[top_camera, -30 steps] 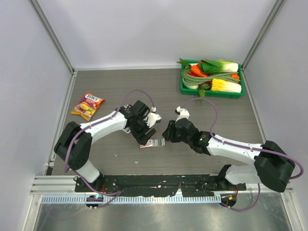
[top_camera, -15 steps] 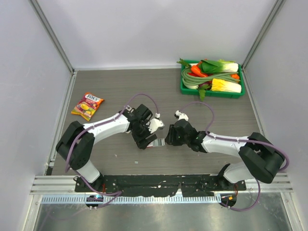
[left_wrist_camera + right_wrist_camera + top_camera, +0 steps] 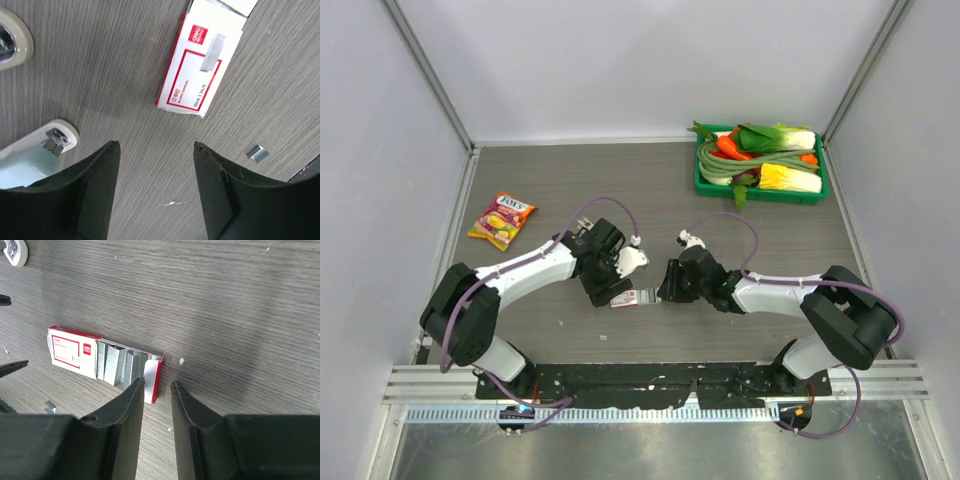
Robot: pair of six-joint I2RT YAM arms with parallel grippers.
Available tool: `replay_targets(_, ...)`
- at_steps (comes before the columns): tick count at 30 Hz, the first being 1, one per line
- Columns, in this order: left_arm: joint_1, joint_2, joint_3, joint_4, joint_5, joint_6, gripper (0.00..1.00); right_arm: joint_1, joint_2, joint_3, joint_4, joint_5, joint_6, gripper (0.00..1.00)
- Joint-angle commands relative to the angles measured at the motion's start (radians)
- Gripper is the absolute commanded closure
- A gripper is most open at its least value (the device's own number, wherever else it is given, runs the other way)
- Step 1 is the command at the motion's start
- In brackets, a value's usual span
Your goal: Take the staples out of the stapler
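Note:
The stapler point(image 3: 31, 156), pale blue on white, lies on the table just left of my left gripper point(image 3: 156, 145), partly hidden behind the left finger. It is mostly hidden from above. My left gripper point(image 3: 613, 290) is open over bare table, below the pink-and-white box point(image 3: 197, 67). A short strip of staples point(image 3: 257, 153) lies loose to the right. The box point(image 3: 72, 352) has its tray pulled out, with staples point(image 3: 116, 365) inside. My right gripper point(image 3: 157, 383) stands narrowly open at the tray's red end, holding nothing.
A green tray point(image 3: 756, 196) of vegetables stands at the back right. A candy bag point(image 3: 502, 220) lies at the left. Grey walls close the table on three sides. The arm bases sit at the near edge.
My left gripper has swung down and left, and the stapler now lies beside it. My right gripper has come down at the open end of the box.

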Motion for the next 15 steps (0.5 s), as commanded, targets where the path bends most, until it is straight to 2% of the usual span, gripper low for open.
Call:
replay_targets(1,0.016,-0.014,-0.040,-0.002,-0.038,0.031,0.38,-0.003,0.016,0.037,0.038,-0.021,-0.020,0.67)
replay_targets(5,0.016,0.043,-0.043,0.035,-0.043,0.025,0.51,-0.003,0.019,0.040,0.041,-0.022,-0.020,0.67)
replay_targets(8,0.016,0.088,-0.027,0.052,-0.034,0.010,0.58,-0.003,0.021,0.043,0.038,-0.024,-0.024,0.68)
replay_targets(15,0.016,0.115,-0.001,0.092,-0.024,-0.018,0.60,-0.003,0.029,0.048,0.034,-0.027,-0.034,0.69)
